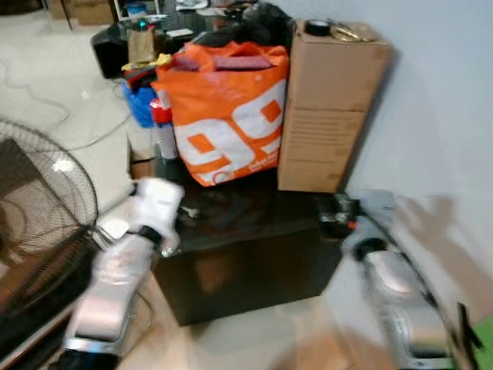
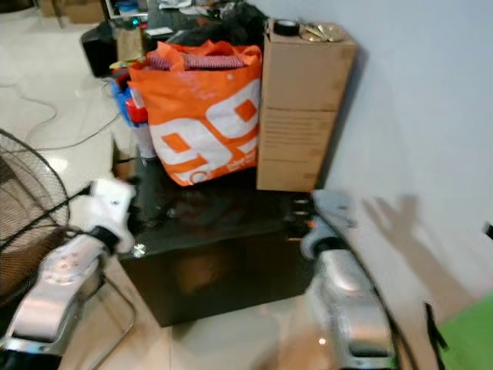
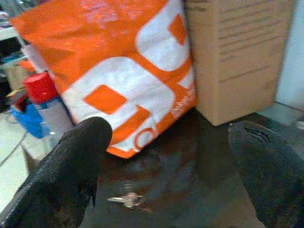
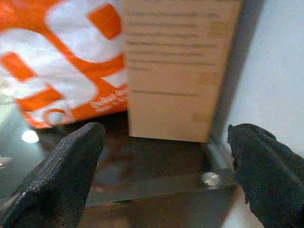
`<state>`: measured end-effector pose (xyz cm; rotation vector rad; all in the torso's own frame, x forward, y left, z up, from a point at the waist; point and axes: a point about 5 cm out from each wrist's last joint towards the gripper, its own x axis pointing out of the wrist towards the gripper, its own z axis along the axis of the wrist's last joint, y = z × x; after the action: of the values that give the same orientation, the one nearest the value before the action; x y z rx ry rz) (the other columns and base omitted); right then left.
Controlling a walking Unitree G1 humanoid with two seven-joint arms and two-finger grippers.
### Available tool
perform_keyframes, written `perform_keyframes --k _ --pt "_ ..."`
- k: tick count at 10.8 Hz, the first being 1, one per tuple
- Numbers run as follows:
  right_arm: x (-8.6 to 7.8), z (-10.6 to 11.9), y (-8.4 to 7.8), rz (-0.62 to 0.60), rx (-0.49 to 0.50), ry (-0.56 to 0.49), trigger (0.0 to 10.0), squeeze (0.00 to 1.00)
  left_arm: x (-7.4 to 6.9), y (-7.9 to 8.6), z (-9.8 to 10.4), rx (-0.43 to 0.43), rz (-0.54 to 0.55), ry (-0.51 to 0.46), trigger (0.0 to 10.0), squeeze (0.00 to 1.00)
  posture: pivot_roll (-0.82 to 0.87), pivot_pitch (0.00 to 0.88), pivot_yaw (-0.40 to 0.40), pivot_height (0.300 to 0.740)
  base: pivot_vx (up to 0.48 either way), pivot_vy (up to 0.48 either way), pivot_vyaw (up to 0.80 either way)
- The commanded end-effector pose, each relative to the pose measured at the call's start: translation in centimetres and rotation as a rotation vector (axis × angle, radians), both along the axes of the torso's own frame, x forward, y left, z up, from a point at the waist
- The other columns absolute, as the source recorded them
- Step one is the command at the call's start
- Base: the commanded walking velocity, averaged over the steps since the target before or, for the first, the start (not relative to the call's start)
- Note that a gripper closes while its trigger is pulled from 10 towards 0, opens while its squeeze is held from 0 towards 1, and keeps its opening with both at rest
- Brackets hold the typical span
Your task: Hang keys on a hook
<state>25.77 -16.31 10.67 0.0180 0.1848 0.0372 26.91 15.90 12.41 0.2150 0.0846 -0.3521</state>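
A small silver key (image 3: 126,200) lies on the dark glossy tabletop (image 1: 254,220), in front of the orange and white bag (image 1: 227,116). My left gripper (image 3: 166,156) hovers well above the table's left front part, open, its black fingers (image 3: 71,166) spread wide with the key just ahead of them. The left wrist (image 1: 158,202) shows white at the table's left edge. My right gripper (image 4: 166,156) is open at the table's right front corner (image 1: 339,212), facing the cardboard box (image 4: 178,66), with nothing between its fingers.
A tall cardboard box (image 1: 327,108) stands at the back right against the pale wall (image 1: 439,100). A red-capped bottle (image 3: 45,97) stands left of the bag. A floor fan (image 1: 38,223) stands at my left. Clutter and cables lie on the floor behind.
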Motion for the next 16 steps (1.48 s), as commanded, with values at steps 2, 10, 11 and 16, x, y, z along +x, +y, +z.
perform_keyframes --k 2,10,11,16 --pt "0.3 0.4 1.0 0.037 0.009 -0.028 10.0 1.00 0.2 0.9 0.2 0.021 0.024 -0.007 10.0 0.00 0.01 0.000 0.014 0.740 0.347 0.000 0.00" --pt "0.6 0.3 1.2 0.107 -0.035 -0.027 10.0 1.00 0.3 0.8 0.2 0.035 0.016 -0.006 10.0 0.00 0.01 0.000 0.017 0.740 0.326 0.000 0.30" --pt "0.8 0.3 1.2 0.129 -0.070 -0.021 10.0 1.00 0.4 0.8 0.2 0.051 0.015 -0.005 10.0 0.00 0.01 0.000 0.016 0.740 0.000 0.000 0.00" --pt "3.1 -0.7 2.3 0.297 -0.225 0.039 10.0 0.00 0.5 0.8 -0.7 0.134 -0.123 0.061 10.0 0.00 0.01 0.000 0.006 0.740 0.000 0.000 0.00"
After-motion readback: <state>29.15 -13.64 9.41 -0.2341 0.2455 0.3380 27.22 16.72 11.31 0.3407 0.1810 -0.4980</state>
